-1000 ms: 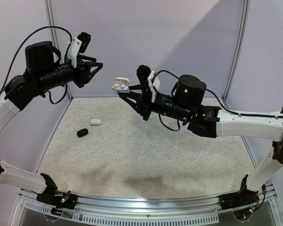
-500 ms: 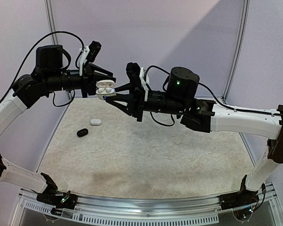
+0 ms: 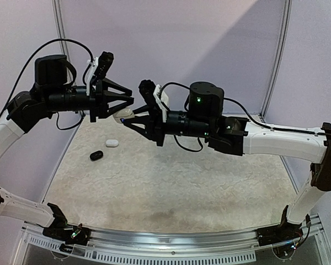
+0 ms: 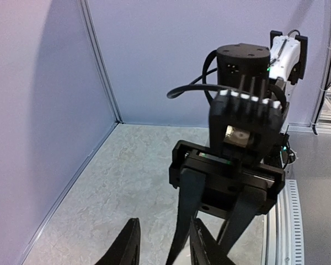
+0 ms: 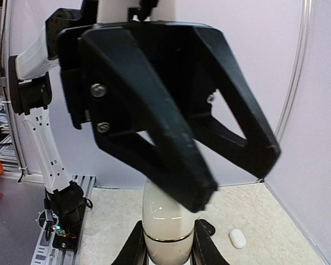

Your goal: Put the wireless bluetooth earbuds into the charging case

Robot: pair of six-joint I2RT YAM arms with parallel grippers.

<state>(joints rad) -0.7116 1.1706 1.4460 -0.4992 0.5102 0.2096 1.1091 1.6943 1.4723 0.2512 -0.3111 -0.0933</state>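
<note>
Well above the far left part of the pale textured table point(image 3: 171, 182), right gripper point(image 5: 166, 245) clamped narrow on a glossy white pill-shaped charging case point(image 5: 165, 221), its lid down on a thin gold seam, so any earbuds inside are hidden. Left gripper point(image 3: 127, 107) part open, fingers flanking the case's top end; contact cannot be told. On the table below, far left: a small white pill-shaped case point(image 3: 111, 143), with a small black pill-shaped case point(image 3: 96, 155) just nearer and left of it.

2 white cases point(image 3: 123, 115) point(image 3: 111, 143), 1 black case point(image 3: 96, 155)
</note>
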